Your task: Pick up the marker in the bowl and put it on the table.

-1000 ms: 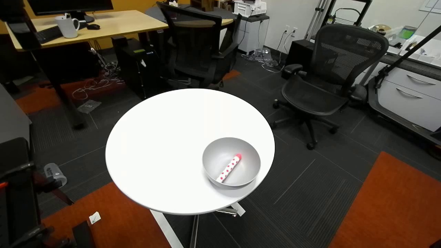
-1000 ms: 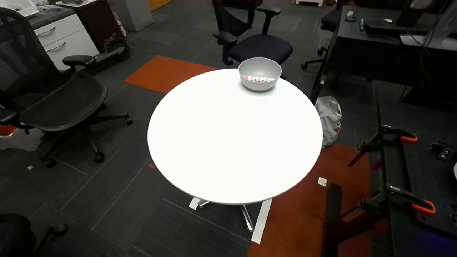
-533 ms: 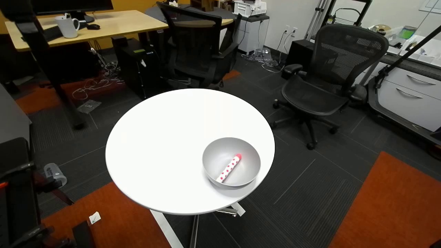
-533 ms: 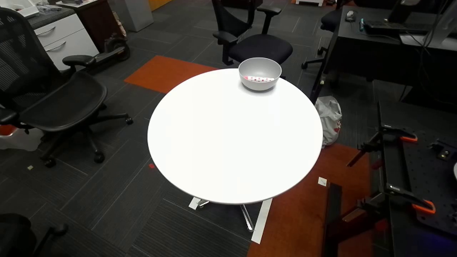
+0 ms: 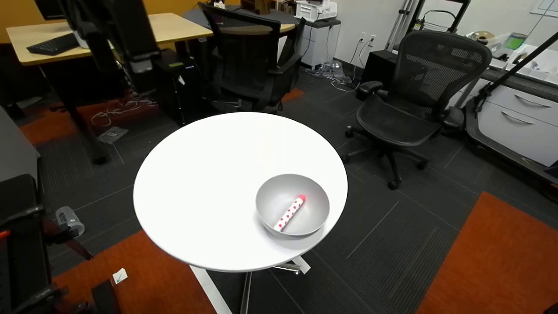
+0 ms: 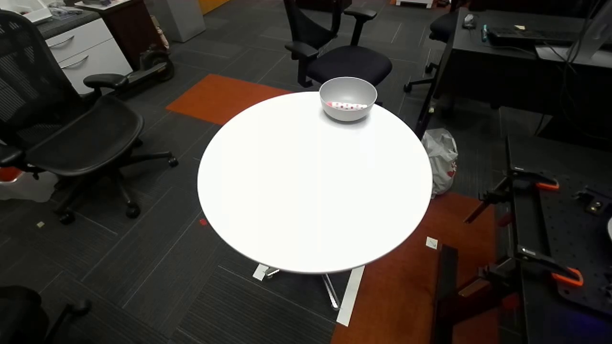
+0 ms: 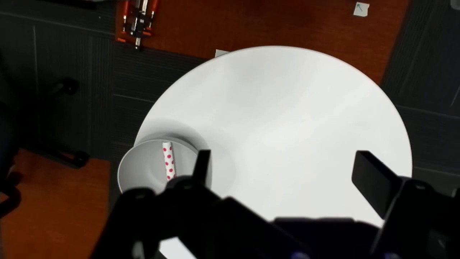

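The marker, a white stick with red dots and a pink-red end, lies tilted inside the bowl in both exterior views point(image 5: 290, 213) point(image 6: 350, 106) and in the wrist view point(image 7: 168, 160), where its lower end is hidden. The grey bowl point(image 5: 271, 200) stands upright near the edge of the round white table point(image 5: 205, 187). The bowl also shows in the wrist view point(image 7: 142, 169), partly covered by a finger. My gripper point(image 7: 282, 158) is open and empty, high above the table, with the bowl to its left in the wrist view. It appears dark at upper left in an exterior view point(image 5: 126, 48).
A black office chair point(image 5: 405, 96) stands beside the table. A wooden desk point(image 5: 174, 28) with a keyboard is behind the gripper. A black bench with orange-tipped clamps point(image 6: 545, 267) and a plastic bag point(image 6: 441, 160) are near the table.
In an exterior view my gripper has moved right and a little down from the upper left edge, towards the table. The marker, bowl and table have not moved.
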